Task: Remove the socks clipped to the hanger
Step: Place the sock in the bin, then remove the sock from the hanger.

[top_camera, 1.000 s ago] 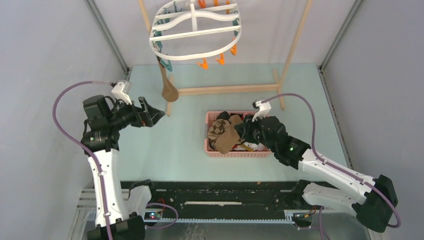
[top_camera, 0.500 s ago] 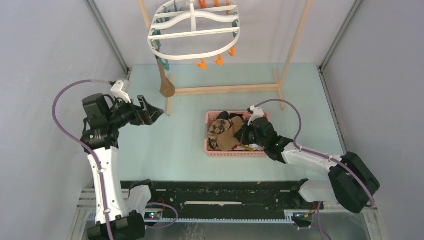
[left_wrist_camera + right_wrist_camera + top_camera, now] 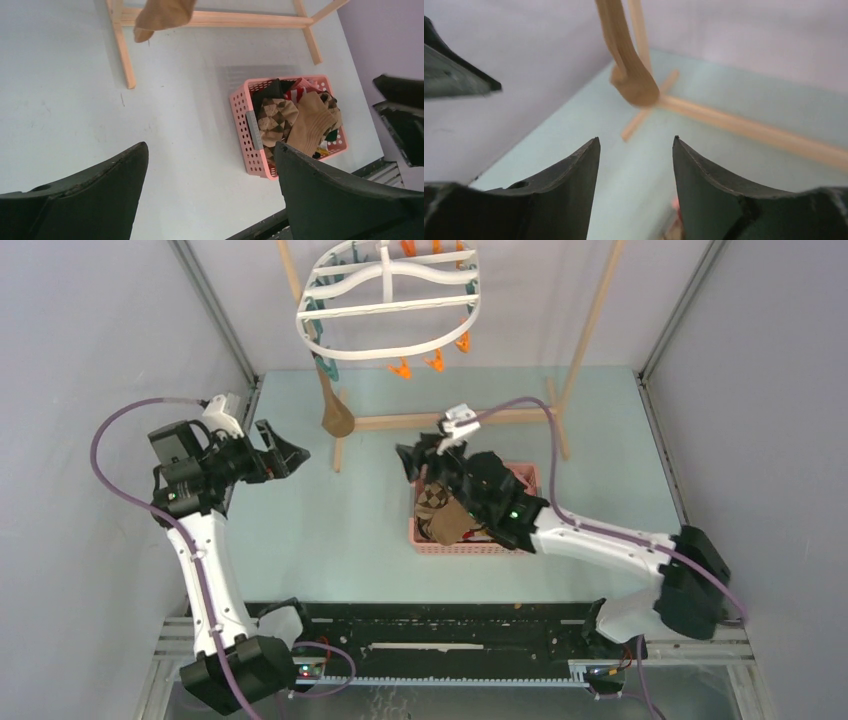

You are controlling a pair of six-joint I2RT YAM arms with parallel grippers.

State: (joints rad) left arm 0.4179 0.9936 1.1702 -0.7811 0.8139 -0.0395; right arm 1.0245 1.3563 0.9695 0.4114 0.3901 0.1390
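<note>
The white oval hanger (image 3: 388, 308) hangs at the back with teal and orange clothespins. One tan-brown sock (image 3: 335, 412) hangs from its left side; it also shows in the left wrist view (image 3: 161, 15) and the right wrist view (image 3: 631, 80). Several socks (image 3: 448, 508) lie in the pink basket (image 3: 465, 546), also seen in the left wrist view (image 3: 295, 120). My left gripper (image 3: 290, 455) is open and empty, left of the hanging sock. My right gripper (image 3: 410, 460) is open and empty, above the basket's left end, pointing at the hanging sock.
The light wooden rack frame (image 3: 455, 418) stands across the back of the table, with slanted posts (image 3: 590, 320) on both sides. Grey walls close in left, right and back. A black rail (image 3: 440, 625) runs along the near edge.
My right gripper rose out of the basket and swung left and back toward the hanging sock. My left gripper drew back to the left. The hanger and sock swayed slightly.
</note>
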